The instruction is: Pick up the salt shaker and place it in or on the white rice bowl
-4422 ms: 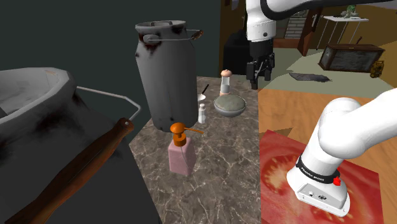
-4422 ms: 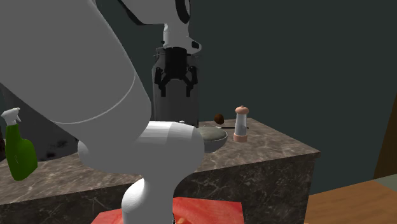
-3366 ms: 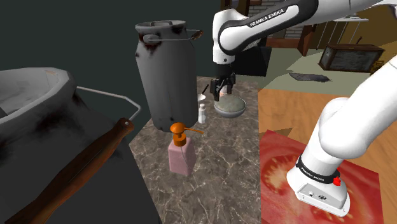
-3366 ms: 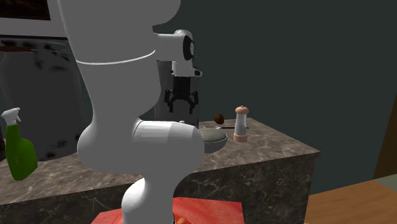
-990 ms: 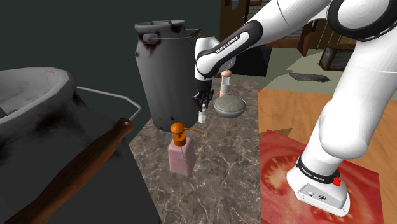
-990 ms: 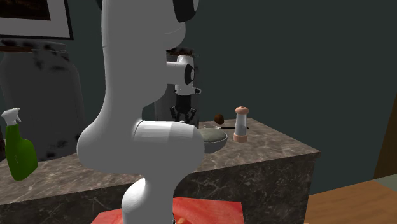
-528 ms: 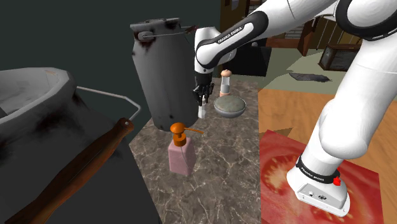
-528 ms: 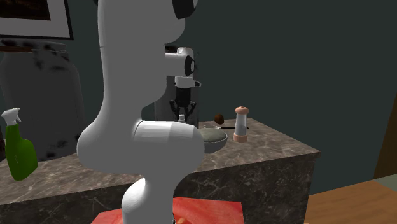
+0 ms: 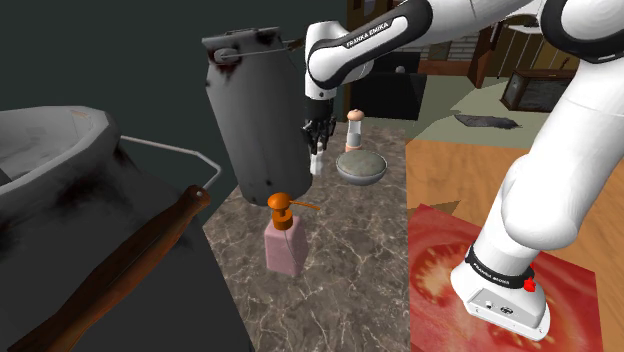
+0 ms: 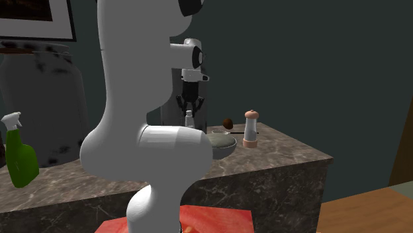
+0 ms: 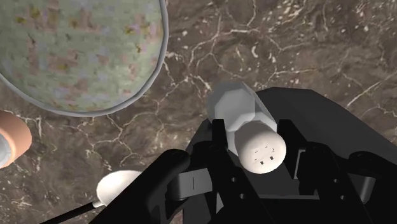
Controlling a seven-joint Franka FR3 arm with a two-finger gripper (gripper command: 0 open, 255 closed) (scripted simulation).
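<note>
1. gripper (image 9: 318,133) was clamped on the white salt shaker (image 11: 253,137); shaker upright, clear of the marble counter (image 9: 340,235)
2. shaker was between the grey can (image 9: 255,110) and the grey-rimmed bowl (image 9: 361,166); beside the bowl, not over it

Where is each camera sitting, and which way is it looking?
Shoulder view: beside and a bit behind the stand, looking down over the counter; the stand and white arm show.
Second exterior view: low behind the arm, facing across the counter toward a dark wall; the arm looms in front.
Wrist view: on the hand, looking down at the counter; black fingers clasp the salt shaker.
All three show the salt shaker and the bowl.
</note>
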